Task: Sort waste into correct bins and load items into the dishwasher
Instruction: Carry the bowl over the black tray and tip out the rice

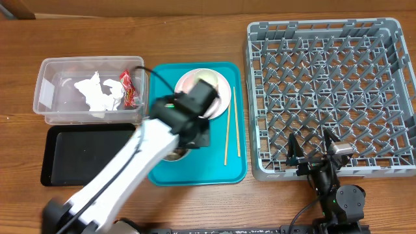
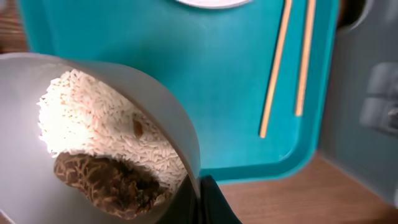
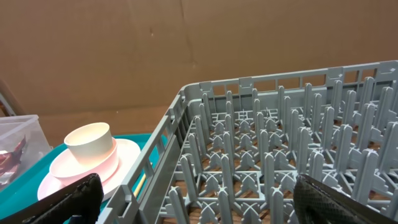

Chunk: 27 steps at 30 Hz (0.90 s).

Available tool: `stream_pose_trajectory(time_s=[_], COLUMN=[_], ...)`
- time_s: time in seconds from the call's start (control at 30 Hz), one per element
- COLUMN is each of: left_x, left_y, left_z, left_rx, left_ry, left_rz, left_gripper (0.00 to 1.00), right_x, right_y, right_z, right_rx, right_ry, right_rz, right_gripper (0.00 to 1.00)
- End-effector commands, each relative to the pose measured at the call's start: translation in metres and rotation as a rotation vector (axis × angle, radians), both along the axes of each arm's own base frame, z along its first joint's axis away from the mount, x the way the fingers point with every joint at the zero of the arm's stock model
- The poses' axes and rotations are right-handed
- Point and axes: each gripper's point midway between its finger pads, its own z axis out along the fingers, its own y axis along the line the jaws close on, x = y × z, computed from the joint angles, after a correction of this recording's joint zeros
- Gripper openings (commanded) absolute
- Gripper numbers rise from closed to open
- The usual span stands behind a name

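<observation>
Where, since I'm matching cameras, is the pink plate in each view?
Overhead: plate on the upper part of the teal tray, partly under the left arm.
Left wrist: a sliver at the top edge.
Right wrist: lower left, cup on it.
Shared landmark: the teal tray.

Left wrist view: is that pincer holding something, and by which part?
Yes. The left pincer is shut on the grey-white bowl, gripping its rim; rice scraps lie inside. The right pincer is open and holds nothing.

The claw grips a grey-white bowl of rice by its rim, teal tray beyond.
</observation>
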Motion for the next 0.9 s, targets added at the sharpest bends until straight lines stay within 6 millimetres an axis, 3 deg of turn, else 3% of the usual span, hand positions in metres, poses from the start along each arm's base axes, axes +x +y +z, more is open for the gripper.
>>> stream_pose_trajectory(time_s=[0.0, 0.2, 0.33, 0.5, 0.7, 0.87], left_x=[0.005, 0.013, 0.019, 0.029, 0.042, 0.047], left_y=[0.021, 0.070, 0.107, 0.136, 0.169, 0.191], left_z=[0.039, 0.066, 0.068, 0.070, 0.066, 0.043], left_rx=[-0.126, -0.249, -0.279, -0.403, -0.571, -0.664], left_ry=[-0.066, -0.121, -0.139, -0.196, -0.302, -0.364], left_rz=[0.022, 0.108, 0.159, 0.201, 0.292, 0.368], left_gripper=[0.04, 0.04, 0.04, 0.04, 0.04, 0.04], right_x=[0.000, 0.000, 0.000, 0.000, 0.000, 0.000], right_y=[0.001, 0.001, 0.001, 0.001, 0.001, 0.001], right_z=[-0.002, -0.002, -0.002, -0.002, -0.002, -0.002], right_rx=[-0.006, -0.006, -0.006, -0.006, -0.006, -0.006], right_ry=[-0.004, -0.004, -0.004, -0.004, -0.004, -0.004], right_rz=[0.001, 0.001, 0.001, 0.001, 0.001, 0.001], right_gripper=[1.00, 1.00, 1.00, 1.00, 1.00, 1.00])
